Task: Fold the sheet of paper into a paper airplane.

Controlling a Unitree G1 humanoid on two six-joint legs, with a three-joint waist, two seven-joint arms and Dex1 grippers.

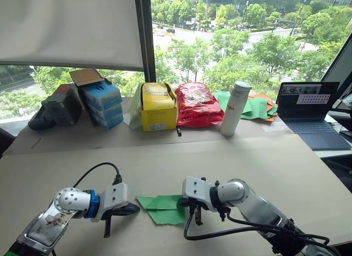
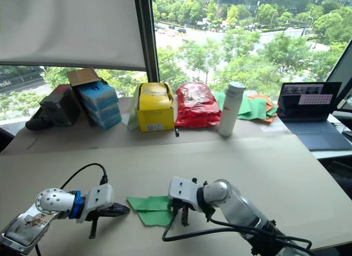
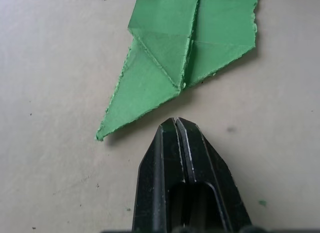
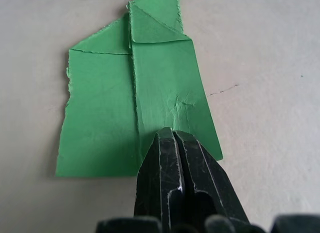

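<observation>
Along the far edge of your table (image 1: pixel 308 173), by the window, from left to right: a dark bag (image 1: pixel 55 109), a stack of blue boxes (image 1: pixel 103 104) with a brown card (image 1: pixel 86 76) on top, a yellow box (image 1: pixel 158 106), a red bag (image 1: pixel 197 104), a white bottle (image 1: pixel 234 108) standing upright, a pile of green and orange sheets (image 1: pixel 256 107), and an open laptop (image 1: pixel 306 106). All of these sit well apart from the work area; nothing lies between the grippers and the paper.

The yellow box has its top flaps up; its contents cannot be made out. The red bag looks full, contents not legible.

Your left gripper (image 3: pixel 176 124) is clenched on nothing, fingers pressed together, tip just short of the paper's pointed end and not touching it.

The paper (image 1: pixel 163 208) lies flat on the near part of the table, between the two grippers. It is partly folded: corners turned in to a point, a centre crease running along its length. Its long axis runs left to right across the table, point toward your left gripper, wide square end toward your right gripper. The edges look rough.

Your right gripper (image 4: pixel 172 135) is also closed and empty, its tip down over the wide end at the centre crease; whether it presses on the paper cannot be told.
</observation>
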